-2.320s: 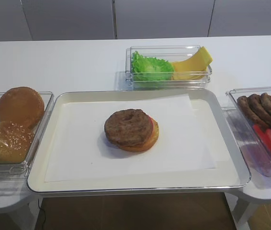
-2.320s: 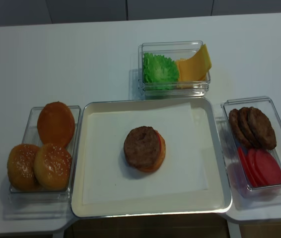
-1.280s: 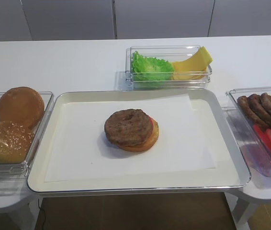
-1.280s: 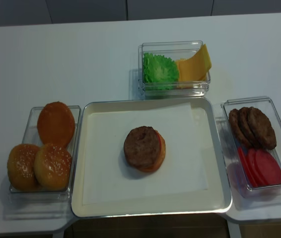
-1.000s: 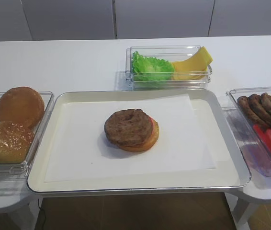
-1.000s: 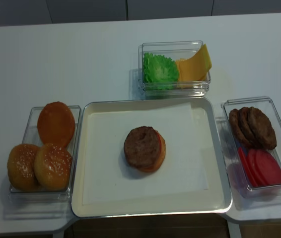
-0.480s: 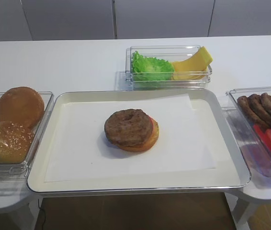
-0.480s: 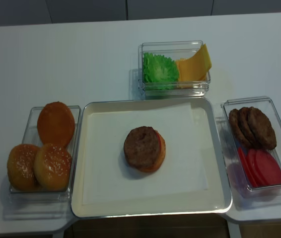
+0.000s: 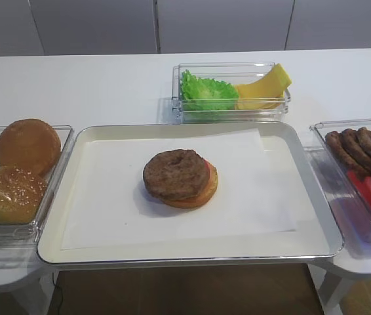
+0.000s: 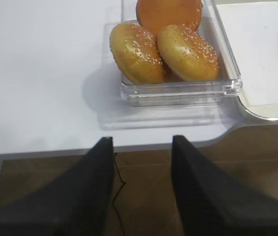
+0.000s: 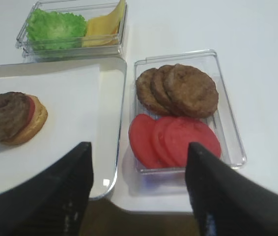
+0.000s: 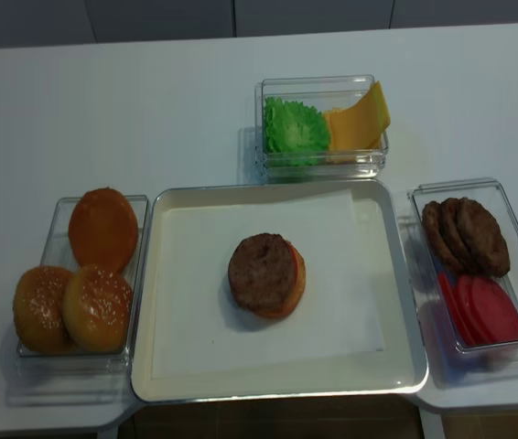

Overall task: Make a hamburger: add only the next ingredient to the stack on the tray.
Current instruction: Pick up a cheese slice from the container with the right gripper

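Two grippers appear only in their own wrist views. The right gripper (image 11: 138, 189) sits low in frame, jaws spread wide and empty, above the near edge of the tray (image 11: 110, 123) and the container of patties and tomato slices (image 11: 227, 123). The left gripper (image 10: 141, 189) fills the bottom of its frame, jaws apart, empty, before the bun container (image 10: 178, 91). The cheese slice (image 12: 360, 119) lies in the upper-centre container beside the lettuce (image 12: 294, 126). The stack (image 12: 266, 274) sits mid-tray.
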Available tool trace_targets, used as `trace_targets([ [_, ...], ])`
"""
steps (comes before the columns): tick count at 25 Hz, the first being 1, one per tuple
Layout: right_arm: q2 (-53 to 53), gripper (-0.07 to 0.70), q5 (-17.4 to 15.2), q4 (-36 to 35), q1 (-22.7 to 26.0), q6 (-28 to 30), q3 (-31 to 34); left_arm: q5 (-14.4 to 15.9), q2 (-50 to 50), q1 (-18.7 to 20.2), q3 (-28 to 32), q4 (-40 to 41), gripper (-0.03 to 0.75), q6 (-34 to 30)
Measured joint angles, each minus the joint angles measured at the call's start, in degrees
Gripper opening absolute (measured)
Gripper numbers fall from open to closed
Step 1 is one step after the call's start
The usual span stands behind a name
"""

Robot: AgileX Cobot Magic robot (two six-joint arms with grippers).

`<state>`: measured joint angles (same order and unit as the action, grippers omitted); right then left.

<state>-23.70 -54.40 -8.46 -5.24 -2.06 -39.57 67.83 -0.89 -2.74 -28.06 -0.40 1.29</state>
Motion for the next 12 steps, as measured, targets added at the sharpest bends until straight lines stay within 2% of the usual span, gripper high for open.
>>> trace_targets([
  [7, -16.7, 0.463, 8.5, -2.6, 0.0, 0.1, -6.7, 0.0, 0.0, 0.0, 0.0, 0.0, 0.293, 0.0],
  [12, -30.8, 0.463, 9.6, -4.6, 0.0, 3.1, -12.8, 0.0, 0.0, 0.0, 0.0, 0.0, 0.293, 0.0],
])
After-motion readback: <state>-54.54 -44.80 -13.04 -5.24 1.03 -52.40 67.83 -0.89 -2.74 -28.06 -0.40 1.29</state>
